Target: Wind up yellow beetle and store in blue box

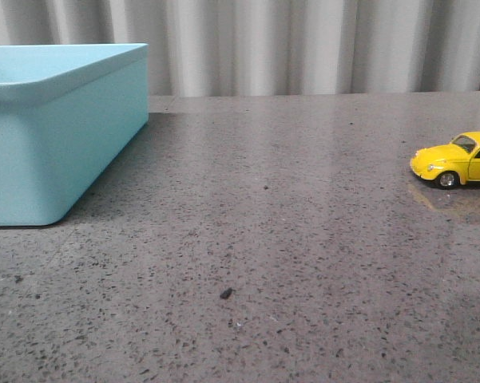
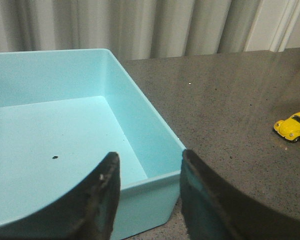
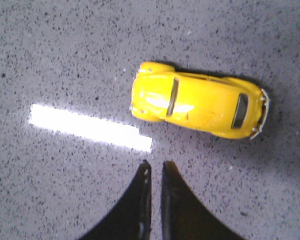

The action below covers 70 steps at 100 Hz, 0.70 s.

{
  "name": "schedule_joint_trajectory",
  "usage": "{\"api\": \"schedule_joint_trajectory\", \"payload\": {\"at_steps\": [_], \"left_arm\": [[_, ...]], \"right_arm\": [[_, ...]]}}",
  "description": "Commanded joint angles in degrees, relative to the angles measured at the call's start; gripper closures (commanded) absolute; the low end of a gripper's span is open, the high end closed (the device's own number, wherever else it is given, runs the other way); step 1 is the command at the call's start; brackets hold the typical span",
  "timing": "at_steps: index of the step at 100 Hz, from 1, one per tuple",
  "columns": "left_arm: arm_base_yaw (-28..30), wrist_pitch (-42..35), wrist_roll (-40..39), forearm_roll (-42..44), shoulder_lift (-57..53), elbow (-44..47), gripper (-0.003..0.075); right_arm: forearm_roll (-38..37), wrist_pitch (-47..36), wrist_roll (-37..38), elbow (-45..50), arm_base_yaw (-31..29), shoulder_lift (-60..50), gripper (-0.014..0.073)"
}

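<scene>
Hovering my right gripper (image 3: 153, 167) nearly closed beside yellow beetle (image 3: 198, 105) — left gripper (image 2: 149, 170) spread wide over blue box (image 2: 154, 125) corner.

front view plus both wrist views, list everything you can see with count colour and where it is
blue box: 1, light blue, far left of the table, open top, nothing inside but a small dark speck
yellow beetle: 1, glossy yellow, far right of the table on its wheels, nose pointing toward the box side
table: 1, dark grey speckled stone, under everything
curtain: 1, pale grey pleated, behind the table
dark crumb: 1, black, on the table near the front middle
left claw: 1, black, open, above the box's near corner
right claw: 1, black, fingers nearly together, above the table beside the beetle, holding nothing
</scene>
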Motion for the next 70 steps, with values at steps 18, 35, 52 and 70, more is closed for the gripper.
{"api": "schedule_joint_trajectory", "payload": {"at_steps": [18,35,52,70], "left_arm": [[-0.67,-3.77,0.06,-0.81,0.8,-2.05,0.0461],[-1.49,-3.77,0.06,-0.81,0.8,-2.05,0.0461],[-1.81,-3.77,0.06,-0.81,0.8,-2.05,0.0461],[-1.81,-3.77,0.06,-0.81,0.8,-2.05,0.0461]], "right_arm": [[0.35,-3.27,-0.25,-1.95,-0.08,1.47,0.0644],[-0.42,-3.18,-0.25,-1.95,-0.08,4.22,0.0644],[-2.32,-4.65,-0.25,-1.95,-0.08,5.75,0.0644],[-2.43,-6.54,-0.25,-1.95,-0.19,7.39,0.0644]]}}
